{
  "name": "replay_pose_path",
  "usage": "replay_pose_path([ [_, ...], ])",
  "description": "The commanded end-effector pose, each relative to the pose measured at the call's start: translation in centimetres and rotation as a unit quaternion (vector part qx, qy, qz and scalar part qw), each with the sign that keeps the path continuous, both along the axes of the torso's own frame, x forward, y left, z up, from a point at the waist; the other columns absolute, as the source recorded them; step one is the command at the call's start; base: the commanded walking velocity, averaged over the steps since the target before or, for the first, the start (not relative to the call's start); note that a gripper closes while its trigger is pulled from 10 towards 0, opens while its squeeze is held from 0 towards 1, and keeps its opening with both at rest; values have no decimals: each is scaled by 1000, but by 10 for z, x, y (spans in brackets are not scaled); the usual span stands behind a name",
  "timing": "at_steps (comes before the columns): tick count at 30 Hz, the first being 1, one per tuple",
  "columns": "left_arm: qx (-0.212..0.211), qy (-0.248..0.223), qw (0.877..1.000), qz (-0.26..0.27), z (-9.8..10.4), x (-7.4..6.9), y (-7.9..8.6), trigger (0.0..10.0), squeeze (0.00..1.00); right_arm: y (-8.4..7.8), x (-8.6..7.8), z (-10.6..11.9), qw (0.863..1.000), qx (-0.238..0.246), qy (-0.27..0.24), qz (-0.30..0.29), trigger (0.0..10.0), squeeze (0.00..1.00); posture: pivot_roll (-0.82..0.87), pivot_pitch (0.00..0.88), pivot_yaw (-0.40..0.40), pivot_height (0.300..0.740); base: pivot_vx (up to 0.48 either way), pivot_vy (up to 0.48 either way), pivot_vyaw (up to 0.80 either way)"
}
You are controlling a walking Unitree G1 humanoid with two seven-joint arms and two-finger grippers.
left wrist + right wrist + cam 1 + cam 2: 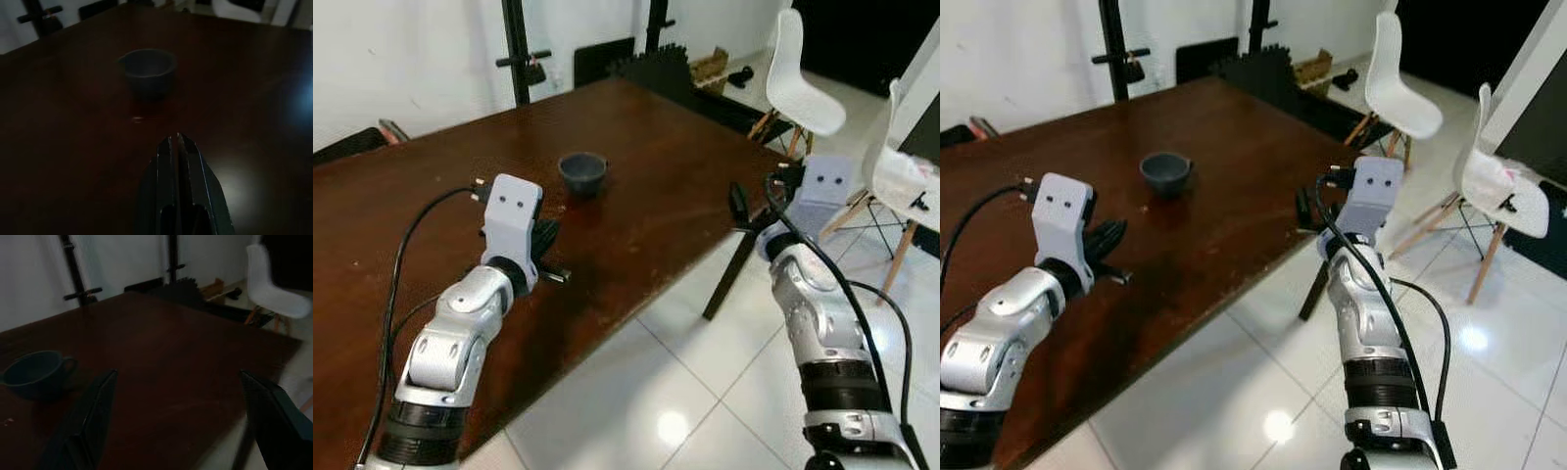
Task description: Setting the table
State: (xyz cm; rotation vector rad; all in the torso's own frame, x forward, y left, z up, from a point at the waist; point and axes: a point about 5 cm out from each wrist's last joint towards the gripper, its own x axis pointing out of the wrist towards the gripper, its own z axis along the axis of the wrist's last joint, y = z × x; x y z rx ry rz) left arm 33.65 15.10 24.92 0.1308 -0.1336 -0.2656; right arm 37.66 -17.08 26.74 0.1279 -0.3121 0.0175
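A dark grey cup (pixel 582 173) with a small handle stands upright on the brown wooden table (pixel 656 127), towards its middle. My left gripper (pixel 549 243) hovers over the table a short way in front of the cup, fingers pressed together and holding nothing; the left wrist view has the cup (pixel 148 68) just beyond the shut fingertips (pixel 171 142). My right gripper (pixel 740 208) hangs at the table's right edge, open and empty. In its wrist view, the cup (pixel 34 372) is far off to one side of the spread fingers (pixel 93 416).
Two white chairs (pixel 798 73) (pixel 901 176) stand on the tiled floor (pixel 656 392) to the right of the table. Black stand posts (pixel 517 49) and dark items line the wall behind. A table leg (pixel 729 274) slants below my right gripper.
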Motion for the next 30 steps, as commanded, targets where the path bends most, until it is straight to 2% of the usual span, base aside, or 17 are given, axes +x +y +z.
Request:
replay_pose_path([
  [1, 1, 10, 1000, 0, -6, 0, 0, 10000, 0, -4, -1, -3, 1000, -1, 4, -7, 10000, 0, 32, 170, 13, 740, 465, 0, 0],
  [11, -5, 15, 1000, 4, -6, 0, 0, 10000, 0, -4, -1, -3, 1000, -2, 5, -5, 10000, 0, 34, 165, 13, 740, 428, 0, 0],
  [20, -14, 15, 1000, -1, -6, -3, -3, 10000, 0, 0, -2, -6, 1000, -5, 9, 6, 10000, 0, 34, 157, 13, 740, 0, 0, 0],
  [30, -6, 23, 1000, 13, -8, -3, -1, 10000, 0, 6, -2, -8, 999, -11, 13, 29, 10000, 0, 36, 155, 13, 740, 0, 0, 0],
])
